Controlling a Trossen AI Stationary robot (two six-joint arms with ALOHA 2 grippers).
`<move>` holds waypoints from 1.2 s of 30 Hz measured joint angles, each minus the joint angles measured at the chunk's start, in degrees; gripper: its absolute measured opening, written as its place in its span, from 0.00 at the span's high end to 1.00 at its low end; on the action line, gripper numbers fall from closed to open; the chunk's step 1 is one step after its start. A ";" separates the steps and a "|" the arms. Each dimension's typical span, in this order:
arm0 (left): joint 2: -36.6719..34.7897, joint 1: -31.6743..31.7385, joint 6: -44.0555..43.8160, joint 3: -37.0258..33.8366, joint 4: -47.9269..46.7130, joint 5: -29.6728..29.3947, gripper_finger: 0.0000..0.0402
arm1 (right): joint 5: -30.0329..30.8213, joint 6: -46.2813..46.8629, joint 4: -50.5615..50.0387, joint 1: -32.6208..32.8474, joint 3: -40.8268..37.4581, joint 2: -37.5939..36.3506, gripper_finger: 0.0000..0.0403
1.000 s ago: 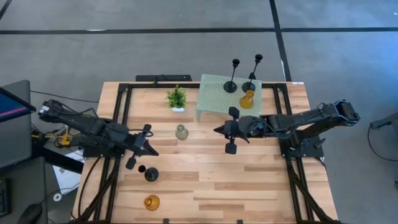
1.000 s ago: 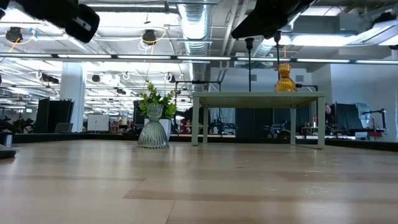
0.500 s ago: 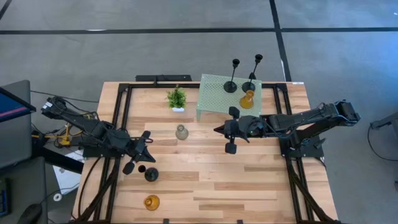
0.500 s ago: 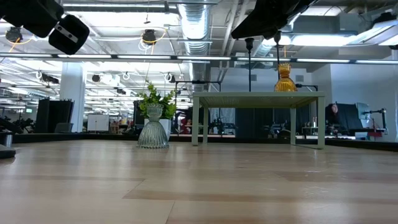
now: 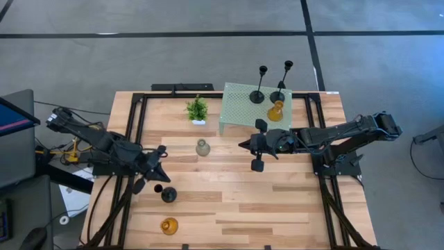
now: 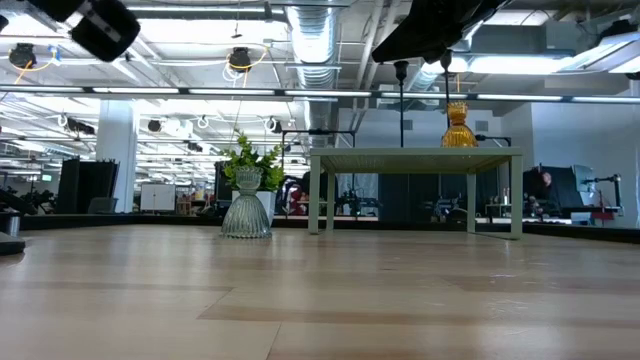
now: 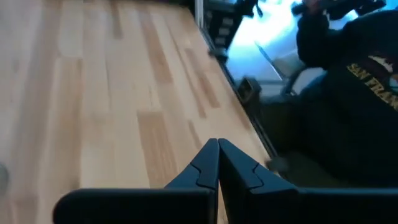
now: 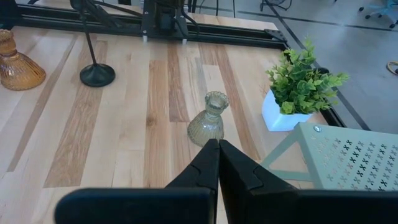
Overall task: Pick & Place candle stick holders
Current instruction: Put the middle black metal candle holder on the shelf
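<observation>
My left gripper [image 5: 164,176] is shut and empty, just above and to the far left of a black thin-stemmed holder [image 5: 168,195] that stands on its round base [image 8: 97,74]. My right gripper [image 5: 241,145] is shut and empty, above the table's middle, pointing at the clear-grey glass holder [image 5: 202,147] [image 8: 208,122], which stands on its base. One amber holder [image 5: 168,225] stands near the near edge. Two black holders [image 5: 259,87] [image 5: 281,82] and the other amber holder [image 5: 275,111] stand on the pale green mesh stand [image 5: 243,104].
A small green potted plant [image 5: 198,110] stands at the far side, left of the mesh stand. Black frame rails [image 5: 132,139] run along the table's left and right sides. A person in a dark top [image 7: 354,93] shows beyond the table's edge in the left wrist view.
My left gripper has gone a little toward the table's near-left, closer to the black holder standing on the table, and has stayed shut. My right arm and all the holders have kept still.
</observation>
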 joint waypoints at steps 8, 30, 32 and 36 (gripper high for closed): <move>0.04 0.00 -12.33 1.14 -13.53 3.42 0.99 | 0.00 0.15 0.00 0.00 0.00 0.00 1.00; -0.34 0.00 -2.00 1.27 -14.73 -2.34 0.99 | 0.02 4.53 0.83 0.11 0.04 -0.02 1.00; -0.28 0.00 -1.77 1.27 -13.72 -3.59 0.99 | 0.02 4.53 0.76 0.11 0.04 -0.02 1.00; -0.13 0.00 1.26 1.18 -7.21 -6.48 0.99 | 0.02 4.54 0.73 0.11 0.04 0.01 1.00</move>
